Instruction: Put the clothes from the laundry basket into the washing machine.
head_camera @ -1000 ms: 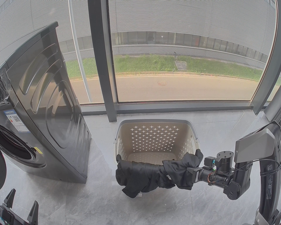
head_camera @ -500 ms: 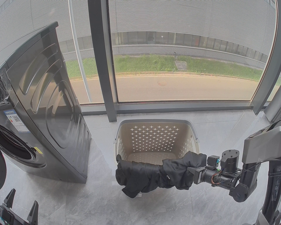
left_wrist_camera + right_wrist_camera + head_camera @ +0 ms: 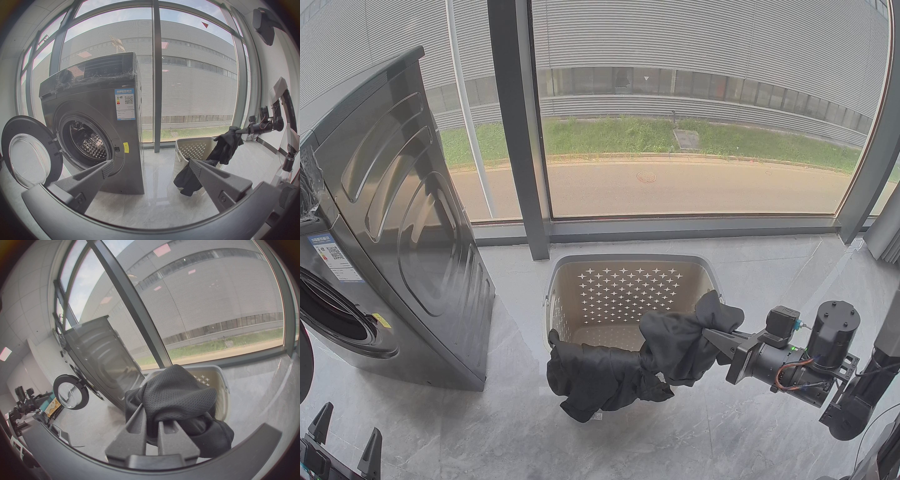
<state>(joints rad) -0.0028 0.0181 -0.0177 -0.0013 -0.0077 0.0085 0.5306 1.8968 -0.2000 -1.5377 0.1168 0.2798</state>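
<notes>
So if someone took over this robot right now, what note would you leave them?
Right gripper: jaws shut on the dark garment, held up by the laundry basket's near right corner; the garment's other end hangs over the near rim.
Left gripper: jaws open, empty, low before the washing machine.
Door open; no clothes visible in the drum.
Done: garment grasped, partly lifted.
Left: lift it clear, carry it into the drum, release.

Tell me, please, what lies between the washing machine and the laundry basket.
Only bare grey floor separates the washing machine from the laundry basket, in the head view.
</notes>
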